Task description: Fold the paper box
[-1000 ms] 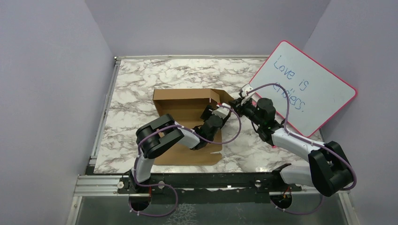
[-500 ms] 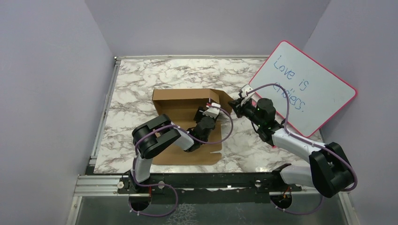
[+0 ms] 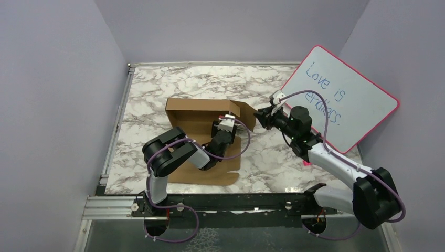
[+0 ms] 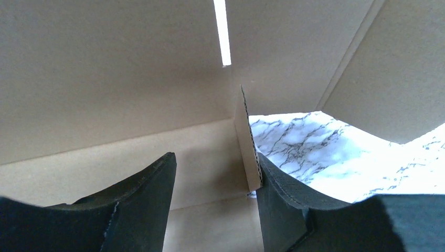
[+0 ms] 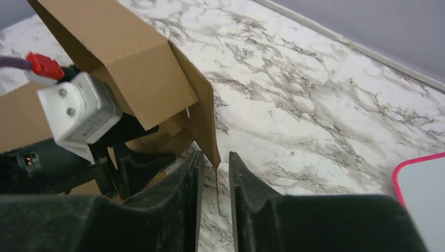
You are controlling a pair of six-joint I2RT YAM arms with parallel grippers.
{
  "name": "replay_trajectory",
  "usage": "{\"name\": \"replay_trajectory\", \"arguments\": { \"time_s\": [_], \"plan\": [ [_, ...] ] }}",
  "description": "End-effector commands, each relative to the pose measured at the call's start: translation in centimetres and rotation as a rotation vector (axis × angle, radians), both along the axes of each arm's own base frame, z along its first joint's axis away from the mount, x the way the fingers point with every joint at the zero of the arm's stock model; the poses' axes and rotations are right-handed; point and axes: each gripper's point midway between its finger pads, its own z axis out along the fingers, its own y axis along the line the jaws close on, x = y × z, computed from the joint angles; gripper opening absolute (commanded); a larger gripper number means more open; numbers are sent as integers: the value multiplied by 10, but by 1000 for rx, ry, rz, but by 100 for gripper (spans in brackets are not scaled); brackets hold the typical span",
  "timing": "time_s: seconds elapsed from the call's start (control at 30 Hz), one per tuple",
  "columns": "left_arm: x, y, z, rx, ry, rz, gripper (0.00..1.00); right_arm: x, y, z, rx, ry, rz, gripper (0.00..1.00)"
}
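The whiteboard point(image 3: 341, 102) is reading "Love is endless." The unmarked paper box point(image 3: 197, 113) is sitting mid-tabletop point(image 3: 157, 89), half folded. The left end effector point(image 4: 215, 199) is half open inside it around a flap edge point(image 4: 246, 142). The right end effector point(image 5: 216, 199) is hovering narrowly parted at the side flap point(image 5: 202, 115) corner, with bare marble lying beyond.

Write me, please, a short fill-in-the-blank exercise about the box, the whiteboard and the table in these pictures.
1. The box is made of brown ____.
2. The whiteboard has a rim coloured ____.
3. The table has a white and grey ____ pattern.
4. Seen from the top camera, the whiteboard leans to the ____ of the box.

Missing words: cardboard; pink; marble; right.
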Motion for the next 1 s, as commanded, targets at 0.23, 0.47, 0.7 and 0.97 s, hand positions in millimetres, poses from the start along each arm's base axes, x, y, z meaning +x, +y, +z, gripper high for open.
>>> {"name": "replay_trajectory", "arguments": {
  "time_s": [0.23, 0.47, 0.7, 0.97],
  "plan": [
    [-12, 4, -1, -115, 58, -80, 57, 4, -38, 74, 25, -62, -195, 41],
    [-12, 12, -4, -147, 86, -89, 57, 34, -32, 26, -76, 17, -190, 43],
    [-14, 13, -7, -182, 121, -128, 56, 40, 4, -14, -99, 58, -1, 43],
    [-18, 10, -14, -187, 149, -167, 54, 22, 52, -39, -23, 91, 301, 41]
  ]
}}
